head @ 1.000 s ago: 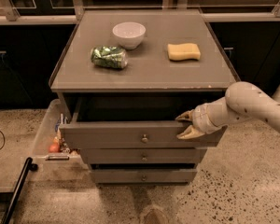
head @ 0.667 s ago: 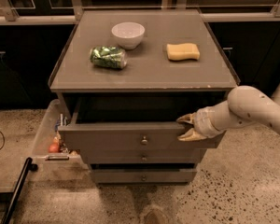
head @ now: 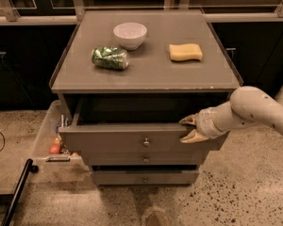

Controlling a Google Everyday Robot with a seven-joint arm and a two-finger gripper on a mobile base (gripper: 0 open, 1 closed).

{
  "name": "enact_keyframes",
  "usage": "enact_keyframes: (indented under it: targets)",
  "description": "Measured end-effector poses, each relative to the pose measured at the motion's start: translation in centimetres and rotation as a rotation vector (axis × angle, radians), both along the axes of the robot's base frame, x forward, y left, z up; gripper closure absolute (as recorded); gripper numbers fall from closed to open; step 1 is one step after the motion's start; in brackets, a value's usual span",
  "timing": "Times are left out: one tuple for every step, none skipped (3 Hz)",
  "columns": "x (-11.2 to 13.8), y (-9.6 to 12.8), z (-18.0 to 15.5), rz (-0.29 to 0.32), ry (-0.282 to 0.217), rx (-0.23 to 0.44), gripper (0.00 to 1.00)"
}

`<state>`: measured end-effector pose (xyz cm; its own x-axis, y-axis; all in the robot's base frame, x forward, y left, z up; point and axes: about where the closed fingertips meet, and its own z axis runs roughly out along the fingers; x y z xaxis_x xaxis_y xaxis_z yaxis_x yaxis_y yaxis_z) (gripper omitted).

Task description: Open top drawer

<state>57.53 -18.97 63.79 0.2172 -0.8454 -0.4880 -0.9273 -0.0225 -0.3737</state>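
The top drawer [head: 108,142] of the grey cabinet [head: 146,74] is pulled partly out, and its dark inside shows behind the front. A small brass knob [head: 146,142] sits at the middle of the front. My gripper [head: 189,129] is at the right end of the drawer front. One fingertip is over the top edge and the other is against the front face, my gripper partly open. My white arm [head: 254,109] reaches in from the right.
Two shorter drawer fronts [head: 144,159] lie closed below. On the cabinet top are a white bowl [head: 130,34], a crumpled green can [head: 110,58] and a yellow sponge [head: 185,52]. A clear bin [head: 42,140] with small items stands at the left. A black pole [head: 16,192] lies on the floor.
The top drawer has slid a little further out towards the camera, and my gripper has moved with it, still on its right edge.
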Motion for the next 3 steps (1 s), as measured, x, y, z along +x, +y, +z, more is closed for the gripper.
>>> enact_keyframes:
  targets:
    - [0.2,-0.3,0.1,-0.017,0.009,0.041,0.34]
    - [-1.6,-0.6,-0.2,-0.015,0.032,0.063,0.38]
    - [-4.4,-1.1,0.4,-0.007,0.037,0.063,0.62]
